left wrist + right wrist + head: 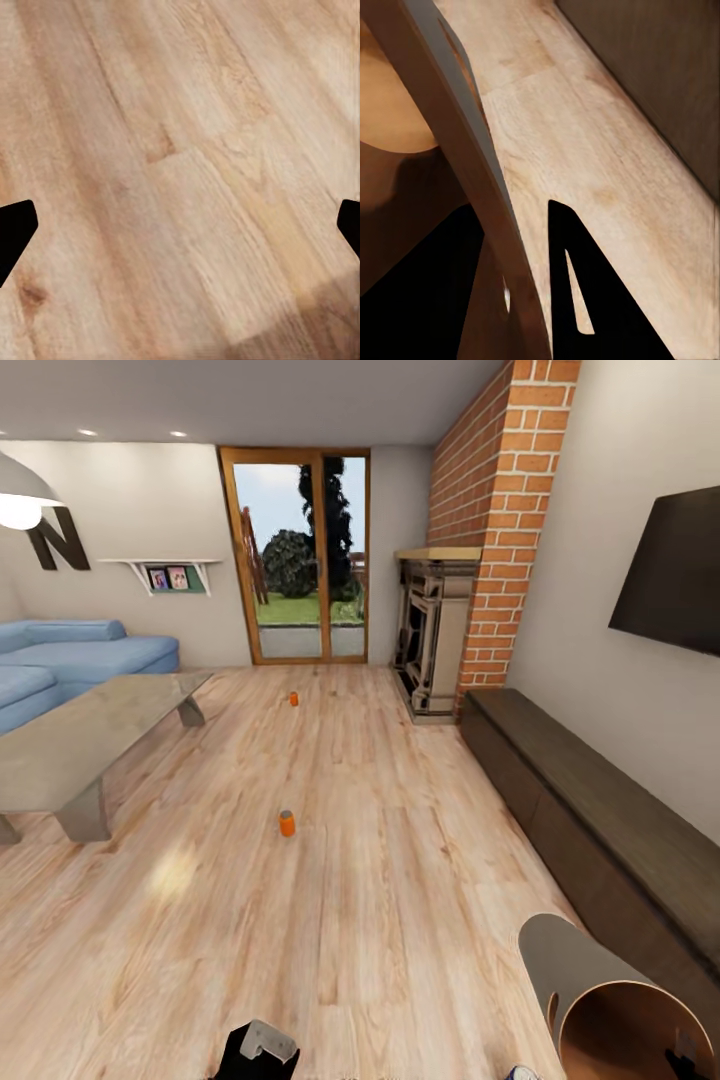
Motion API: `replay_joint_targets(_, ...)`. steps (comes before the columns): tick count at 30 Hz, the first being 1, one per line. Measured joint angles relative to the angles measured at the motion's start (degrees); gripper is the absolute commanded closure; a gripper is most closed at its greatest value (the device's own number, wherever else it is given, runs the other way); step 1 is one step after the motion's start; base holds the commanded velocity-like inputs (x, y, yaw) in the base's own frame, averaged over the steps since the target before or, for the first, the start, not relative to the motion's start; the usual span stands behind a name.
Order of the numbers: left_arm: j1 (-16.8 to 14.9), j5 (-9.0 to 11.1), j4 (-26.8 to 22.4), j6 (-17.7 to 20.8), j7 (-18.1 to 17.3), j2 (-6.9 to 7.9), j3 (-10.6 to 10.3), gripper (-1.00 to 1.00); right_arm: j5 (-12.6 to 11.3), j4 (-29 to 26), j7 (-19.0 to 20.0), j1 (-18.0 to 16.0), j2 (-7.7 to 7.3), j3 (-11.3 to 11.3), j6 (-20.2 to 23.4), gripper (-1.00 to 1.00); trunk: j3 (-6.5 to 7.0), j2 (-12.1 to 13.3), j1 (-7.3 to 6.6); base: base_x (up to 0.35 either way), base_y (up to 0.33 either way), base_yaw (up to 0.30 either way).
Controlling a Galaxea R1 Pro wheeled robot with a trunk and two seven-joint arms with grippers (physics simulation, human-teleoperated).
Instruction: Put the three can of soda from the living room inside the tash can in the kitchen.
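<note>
Tash can [600,1000], pale grey cylinder with brown wood-toned inside, tilted mouth toward camera; its rim wall sits clamped between the right gripper's [521,292] two dark fingers [585,300], one inside, one outside. Left gripper [180,225]: fingertips spread wide apart, released, nothing between them, warm wood-plank floor [180,150] beneath. Nearer orange can of soda [287,822] stands upright on floor well ahead of left gripper. Second orange can [294,698] farther on, toward wood-framed glass doors [296,555]. Grey coffee table [80,745] left; brick fireplace [490,530] right.
</note>
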Motion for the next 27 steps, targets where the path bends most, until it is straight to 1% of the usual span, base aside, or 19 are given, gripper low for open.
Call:
replay_joint_targets(8,0.01,0.00,0.57,-0.04,-0.03,0.06,-0.15,-1.00,0.04,0.00,-0.03,0.00,0.08,0.00,-0.33,1.00,-0.53,0.00,0.00,-0.150,-0.283,-0.126)
replay_joint_targets(12,0.00,0.06,0.87,-0.09,-0.33,0.06,-0.10,-1.00,0.07,0.00,-0.04,0.00,0.13,0.00,-0.40,1.00,-0.64,0.00,0.00,-0.102,-0.097,-0.026)
replay_joint_targets(18,-0.03,0.10,0.95,-0.06,-0.50,0.08,-0.08,-1.00,0.09,0.00,-0.09,0.00,0.14,0.04,-0.39,1.00,-0.67,0.00,0.00,-0.154,0.158,-0.005)
replay_joint_targets(23,-0.04,0.03,0.97,0.06,-0.59,0.06,-0.15,-1.00,0.14,0.00,-0.08,0.00,0.14,0.11,-0.43,1.00,-0.67,0.00,0.00,-0.057,0.287,-0.024)
replay_joint_targets(27,-0.04,0.01,0.97,0.08,-0.63,0.01,-0.16,-1.00,0.08,0.00,-0.08,0.00,0.14,0.12,-0.44,1.00,-0.67,0.00,0.00,-0.011,0.312,-0.140)
